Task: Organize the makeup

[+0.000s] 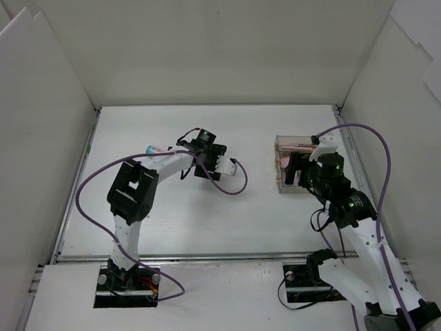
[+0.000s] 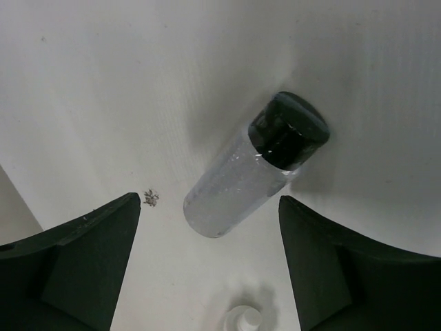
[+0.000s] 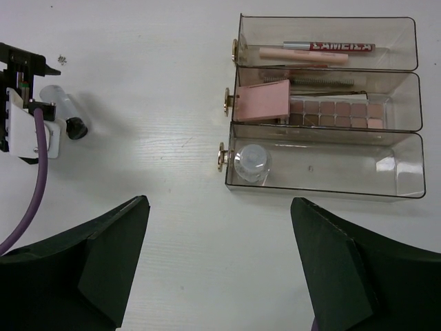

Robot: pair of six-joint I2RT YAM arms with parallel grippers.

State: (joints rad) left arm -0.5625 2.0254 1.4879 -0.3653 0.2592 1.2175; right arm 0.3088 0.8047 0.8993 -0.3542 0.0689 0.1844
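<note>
Gripper on my left arm (image 1: 224, 165) hangs mid-counter (image 1: 172, 221), with white walls all round. I see a teal-capped pink bottle (image 1: 153, 148) behind its elbow.

Left wrist: jaws apart, straddling a clear black-capped bottle (image 2: 238, 189) lying on matte white.

Right wrist: right gripper (image 3: 217, 221) is spread wide before the acrylic tiered box (image 3: 406, 41). Pencils (image 3: 331, 47) lie in the far tier, a pink square (image 3: 262, 101) and brown palette (image 3: 334, 114) in the middle, and a small clear jar (image 3: 251, 162) in the nearest.

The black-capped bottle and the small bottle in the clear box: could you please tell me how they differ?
The black-capped bottle lies on its side on the table; the small bottle sits inside the clear box, apparently upright. The black-capped bottle's cap is dark; the small bottle's top looks clear. Both have clear bodies.
</note>
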